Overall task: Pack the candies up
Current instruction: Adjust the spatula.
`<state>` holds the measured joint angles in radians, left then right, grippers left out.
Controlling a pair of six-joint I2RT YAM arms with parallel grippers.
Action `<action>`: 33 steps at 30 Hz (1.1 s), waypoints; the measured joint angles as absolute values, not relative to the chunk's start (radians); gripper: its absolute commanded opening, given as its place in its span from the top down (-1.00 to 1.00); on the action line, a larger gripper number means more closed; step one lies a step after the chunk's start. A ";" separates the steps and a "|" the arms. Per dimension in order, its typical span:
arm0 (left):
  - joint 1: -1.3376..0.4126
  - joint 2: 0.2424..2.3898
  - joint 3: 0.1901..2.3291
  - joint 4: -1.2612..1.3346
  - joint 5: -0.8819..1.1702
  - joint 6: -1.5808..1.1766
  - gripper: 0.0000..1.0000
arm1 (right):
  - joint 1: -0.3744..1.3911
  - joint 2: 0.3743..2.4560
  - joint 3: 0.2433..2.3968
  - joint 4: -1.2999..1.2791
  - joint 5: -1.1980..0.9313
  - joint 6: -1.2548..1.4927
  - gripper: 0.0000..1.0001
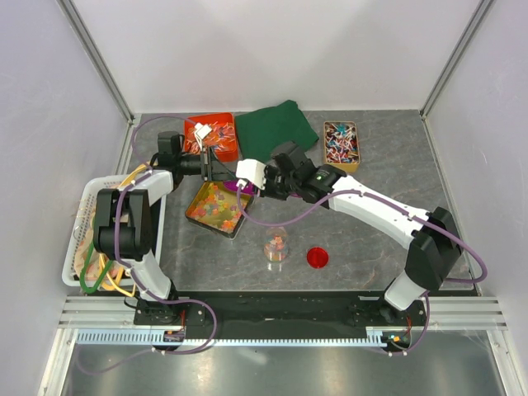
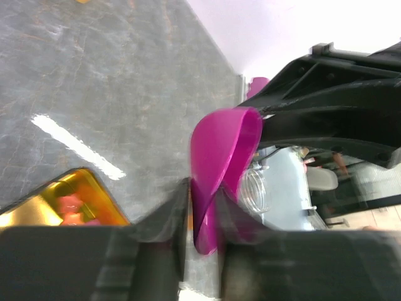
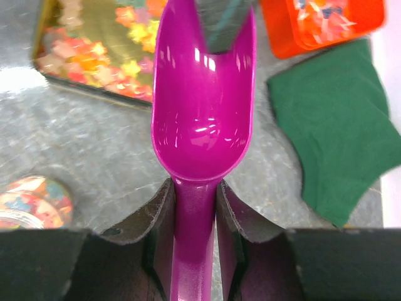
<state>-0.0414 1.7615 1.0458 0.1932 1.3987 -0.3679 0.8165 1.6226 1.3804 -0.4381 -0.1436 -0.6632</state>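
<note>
Right tool [image 3: 194, 210] is clamped on the handle of the magenta scoop [image 3: 202, 106], whose empty bowl hangs just beside the gold tin [image 3: 103, 22]. The candies [image 3: 88, 56] lie loose in that tin. More show in the jar [image 3: 28, 200] on the tin's near side, cut off by the frame's edge. A dark finger [image 3: 219, 19] sits in the bowl's far end.

From the left wrist, blurred, the left tool [image 2: 205, 204] straddles the scoop's rim; whether it is pinching or slack, I cannot tell. It should clear off before the scoop dips. Then dig shallow, carry level and tip slowly over the jar.

From above, the scoop is mostly hidden under both wrists at the tin's far edge. The jar stands open near the tin, its red lid [image 1: 318, 257] just to its right.
</note>
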 measured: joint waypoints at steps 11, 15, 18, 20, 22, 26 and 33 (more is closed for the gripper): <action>0.001 1.754 1.048 0.205 1.417 -0.420 -0.49 | 0.862 1.639 1.378 -0.518 -0.181 -0.698 1.00; 0.086 1.734 1.101 0.058 1.357 -0.351 -0.49 | 0.860 1.639 1.378 -0.520 -0.157 -0.704 1.00; 0.133 1.726 1.200 -0.113 1.202 -0.216 -0.51 | 0.857 1.639 1.378 -0.518 -0.131 -0.704 1.00; 0.143 1.706 1.234 -0.196 1.113 -0.141 -0.50 | 0.855 1.639 1.378 -0.516 -0.114 -0.706 1.00; 0.140 1.689 1.257 -0.266 1.032 -0.078 -0.47 | 0.855 1.639 1.378 -0.516 -0.100 -0.708 1.00; 0.123 1.685 1.269 -0.367 0.905 0.016 -0.40 | 0.852 1.639 1.378 -0.516 -0.067 -0.712 1.00; 0.055 1.696 1.263 -0.448 0.727 0.109 -0.24 | 0.831 1.623 1.378 -0.516 -0.027 -0.719 1.00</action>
<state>0.0547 1.6958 1.2633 -0.4477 0.7265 0.1089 0.8310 1.6230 1.3785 -0.5163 -0.0269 -0.7193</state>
